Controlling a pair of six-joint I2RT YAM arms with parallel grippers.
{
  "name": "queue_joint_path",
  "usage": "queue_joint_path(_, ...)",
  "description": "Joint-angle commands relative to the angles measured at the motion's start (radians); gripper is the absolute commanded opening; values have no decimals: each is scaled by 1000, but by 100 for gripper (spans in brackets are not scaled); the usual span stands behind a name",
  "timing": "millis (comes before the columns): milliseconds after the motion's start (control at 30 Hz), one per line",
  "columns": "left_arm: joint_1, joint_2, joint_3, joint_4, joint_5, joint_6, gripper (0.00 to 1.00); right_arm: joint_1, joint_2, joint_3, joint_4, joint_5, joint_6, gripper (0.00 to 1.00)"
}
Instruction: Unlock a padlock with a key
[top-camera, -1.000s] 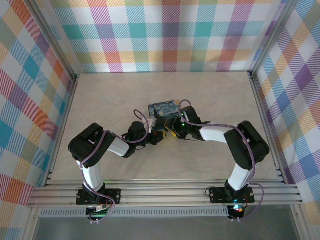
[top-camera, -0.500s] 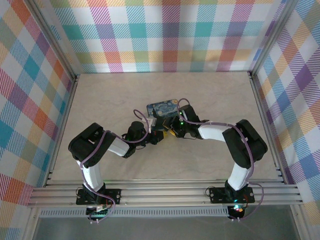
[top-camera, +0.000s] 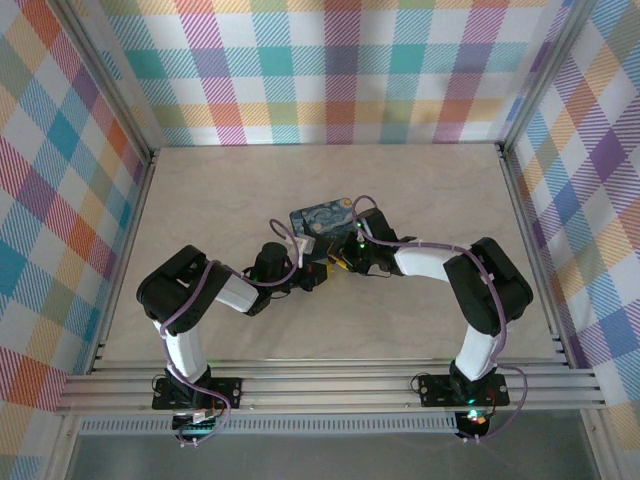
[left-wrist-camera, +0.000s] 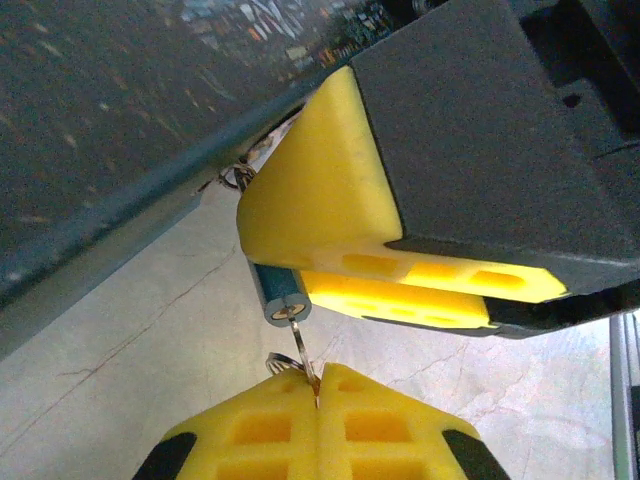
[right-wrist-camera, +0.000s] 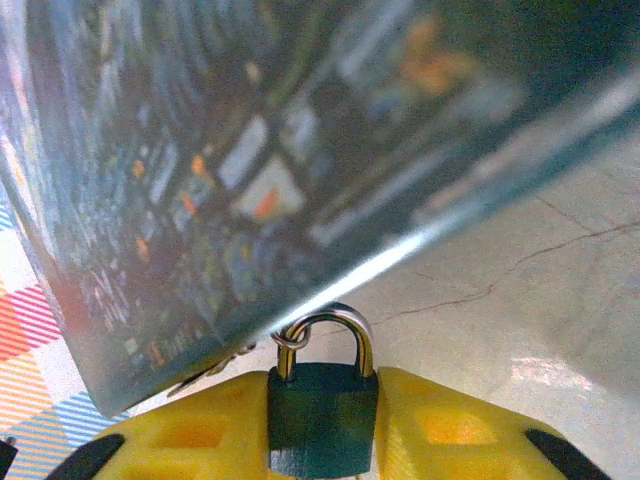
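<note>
The padlock (right-wrist-camera: 320, 425), small and blue with a silvery shackle (right-wrist-camera: 345, 325), sits upright between the yellow pads of my right gripper (right-wrist-camera: 322, 390), which is shut on its sides. A thin wire ring (right-wrist-camera: 288, 341) hangs on the shackle. In the left wrist view the padlock's round keyway end (left-wrist-camera: 287, 305) faces my left gripper (left-wrist-camera: 318, 388), which is shut on the key (left-wrist-camera: 303, 355). The key's blade reaches up into the keyway. From above, both grippers meet just in front of the tin, left gripper (top-camera: 318, 277) and right gripper (top-camera: 343, 263).
A dark blue-green tin (top-camera: 325, 218) printed with a night-sky painting lies flat right behind the padlock, its edge (right-wrist-camera: 330, 270) almost touching the shackle. The beige table (top-camera: 440, 190) is ringed by plaid walls and a metal rail (top-camera: 330, 385) at the near edge.
My right gripper has narrowed onto the padlock and moved slightly left. The tin has slid a little to the left. The left arm has held still.
</note>
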Motion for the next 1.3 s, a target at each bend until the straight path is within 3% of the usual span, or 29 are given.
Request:
queue_joint_path(0,0,-13,21,11,52,86,0,16,6,22,-37,-31,-18,25)
queue_joint_path(200,-13,-40,31,-36,31,134,0,16,0,36,-64,-34,-34,15)
queue_joint_path(433,-66,-112,76,-268,-74,361,0,16,5,85,-148,-56,-75,4)
queue_joint_path(667,-175,-150,109,-434,-320,628,0,15,32,163,-267,-108,-130,0)
queue_joint_path(800,-209,-162,116,-480,-467,694,0,16,49,201,-327,-127,-162,0)
queue_joint_path(900,-209,-161,118,-506,-513,703,0,16,47,208,-352,-127,-177,2)
queue_joint_path(967,-202,-161,115,-506,-503,677,0,16,42,209,-365,-123,-185,4)
queue_joint_path(1067,-140,-148,93,-444,-362,534,0,16,27,198,-360,-113,-186,4)
queue_joint_path(1267,-21,-83,21,-156,-71,223,0,16,0,139,-272,-113,-167,0)
